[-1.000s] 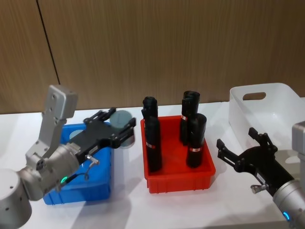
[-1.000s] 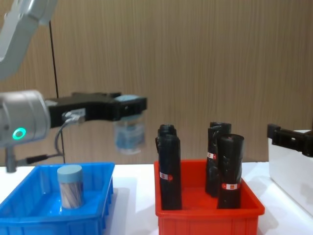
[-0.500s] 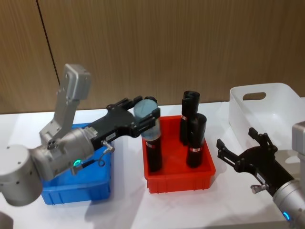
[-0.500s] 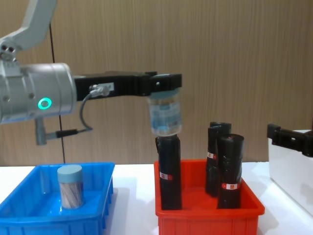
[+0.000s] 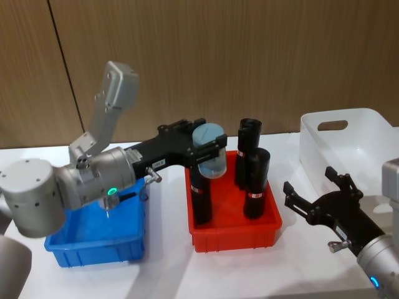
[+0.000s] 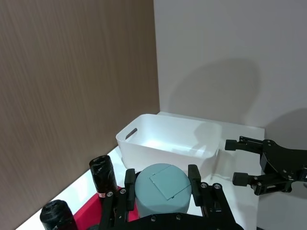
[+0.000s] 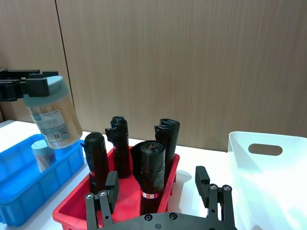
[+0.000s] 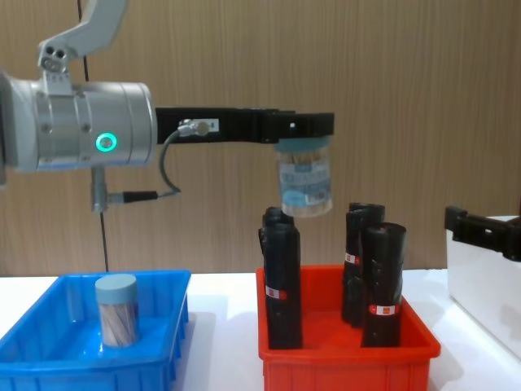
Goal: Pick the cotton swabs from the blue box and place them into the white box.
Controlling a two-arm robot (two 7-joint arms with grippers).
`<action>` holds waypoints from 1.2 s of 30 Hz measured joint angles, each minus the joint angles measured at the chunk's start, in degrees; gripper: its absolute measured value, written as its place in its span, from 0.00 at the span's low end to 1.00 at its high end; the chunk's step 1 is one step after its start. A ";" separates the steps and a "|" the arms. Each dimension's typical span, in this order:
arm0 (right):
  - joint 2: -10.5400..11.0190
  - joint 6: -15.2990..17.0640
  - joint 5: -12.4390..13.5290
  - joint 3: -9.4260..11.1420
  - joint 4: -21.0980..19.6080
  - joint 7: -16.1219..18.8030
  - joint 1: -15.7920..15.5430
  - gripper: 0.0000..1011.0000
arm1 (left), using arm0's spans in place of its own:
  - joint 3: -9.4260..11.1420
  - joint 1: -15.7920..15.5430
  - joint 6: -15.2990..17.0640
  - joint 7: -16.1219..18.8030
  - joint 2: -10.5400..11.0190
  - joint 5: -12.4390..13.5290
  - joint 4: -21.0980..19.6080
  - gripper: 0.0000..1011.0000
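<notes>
**Swab jar held over the red bin, another in the blue box**

Three bins stand in a row on the table [image 5: 168, 268]: the blue box [image 5: 93, 249] at the left, a red bin [image 5: 234, 240] in the middle and the white box [image 5: 310, 146] at the right. The red bin holds four upright black rolls [image 5: 257, 184] with red labels.

The left hand [image 8: 305, 126] is clamped on the grey-blue lid of the held jar [image 8: 305, 183] of cotton swabs. This jar hangs in the air above the red bin, over its left half.

The chest view shows what the arm hides in the head view: a second jar [image 8: 116, 309] standing upright in the blue box. That makes two jars in all. The left wrist view looks down on the held jar's lid, with the white box beyond it.

The right hand [image 5: 308, 190] hovers low at the near right, just beside the white box, its fingers spread and holding nothing.
</notes>
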 joint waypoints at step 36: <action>0.39 4.55 -4.22 -0.17 -1.06 3.69 1.80 0.99 | 0.72 -6.38 4.93 -5.56 -2.15 3.19 5.61 0.66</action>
